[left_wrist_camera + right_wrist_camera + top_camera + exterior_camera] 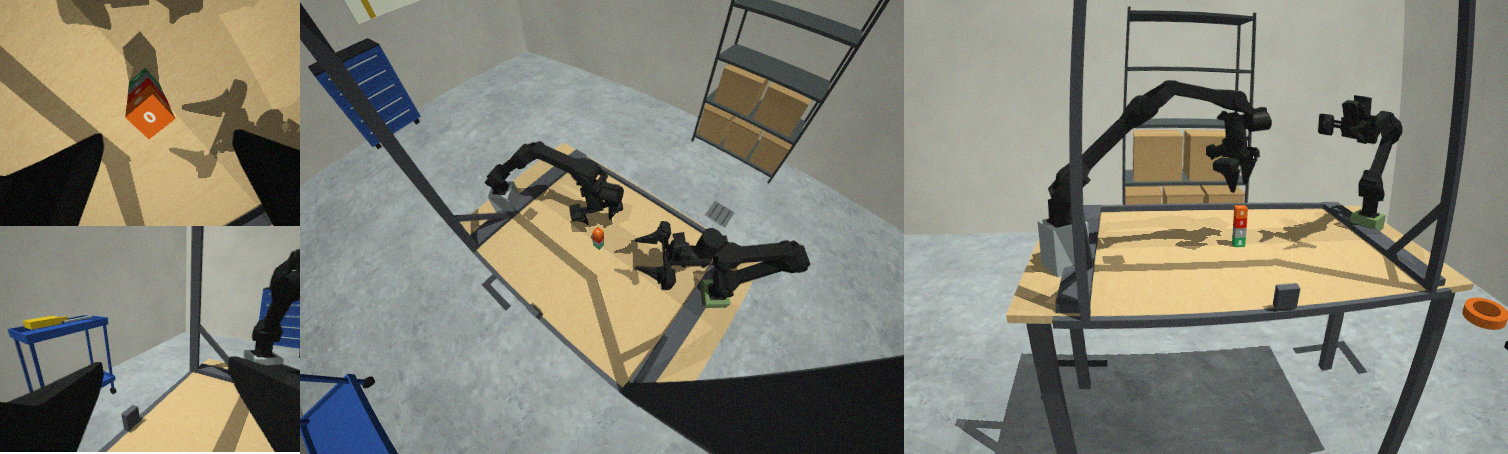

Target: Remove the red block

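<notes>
The tower (598,238) stands near the middle of the table. From the top it has an orange block marked 0 (1240,210), the red block marked 3 (1240,221), a grey block (1240,232) and a green block (1239,242). My left gripper (1235,181) is open and empty. It points down and hangs well above the tower, slightly behind it. In the left wrist view the orange block (149,117) sits between and beyond the two fingers. My right gripper (1322,124) is open and empty, held high at the right side and pointing sideways toward the tower's side.
Dark frame posts (1078,160) rise at the table's corners. A small dark box (1287,296) sits on the front rail. The right arm's green base (1368,219) is at the far right edge. A shelf with cardboard boxes (1184,155) stands behind the table.
</notes>
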Controlling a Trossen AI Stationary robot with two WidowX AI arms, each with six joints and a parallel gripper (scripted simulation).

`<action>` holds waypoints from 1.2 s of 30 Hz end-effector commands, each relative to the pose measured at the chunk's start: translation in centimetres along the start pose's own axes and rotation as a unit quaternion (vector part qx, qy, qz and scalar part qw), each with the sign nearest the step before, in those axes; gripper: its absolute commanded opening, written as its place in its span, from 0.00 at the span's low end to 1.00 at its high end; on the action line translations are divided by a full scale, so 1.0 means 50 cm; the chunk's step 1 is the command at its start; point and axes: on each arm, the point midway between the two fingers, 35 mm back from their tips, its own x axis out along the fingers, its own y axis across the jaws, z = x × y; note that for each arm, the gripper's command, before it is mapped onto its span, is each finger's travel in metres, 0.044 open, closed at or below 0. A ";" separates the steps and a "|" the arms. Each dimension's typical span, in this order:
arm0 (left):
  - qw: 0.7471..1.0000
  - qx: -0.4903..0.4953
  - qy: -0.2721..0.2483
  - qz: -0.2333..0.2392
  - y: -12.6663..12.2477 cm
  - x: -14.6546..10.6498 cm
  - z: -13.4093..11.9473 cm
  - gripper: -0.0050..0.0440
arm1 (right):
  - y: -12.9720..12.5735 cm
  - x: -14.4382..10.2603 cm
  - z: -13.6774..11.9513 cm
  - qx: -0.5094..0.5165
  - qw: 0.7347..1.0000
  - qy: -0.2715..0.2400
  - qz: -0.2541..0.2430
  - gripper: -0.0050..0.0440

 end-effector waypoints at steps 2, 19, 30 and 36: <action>0.990 -0.131 0.047 -0.033 -0.001 -0.080 -0.012 0.92 | 0.000 -0.002 0.015 -0.001 1.000 -0.009 0.000 0.92; 0.939 -0.335 0.074 -0.013 0.029 0.054 -0.006 0.92 | 0.000 -0.002 0.015 -0.001 1.000 -0.009 0.000 0.92; 0.939 -0.333 0.087 -0.021 0.023 0.083 -0.011 0.92 | 0.000 -0.002 0.015 -0.001 1.000 -0.009 0.000 0.92; 0.939 -0.333 0.079 -0.017 0.024 0.120 -0.010 0.92 | 0.000 -0.002 0.015 -0.001 1.000 -0.009 0.000 0.92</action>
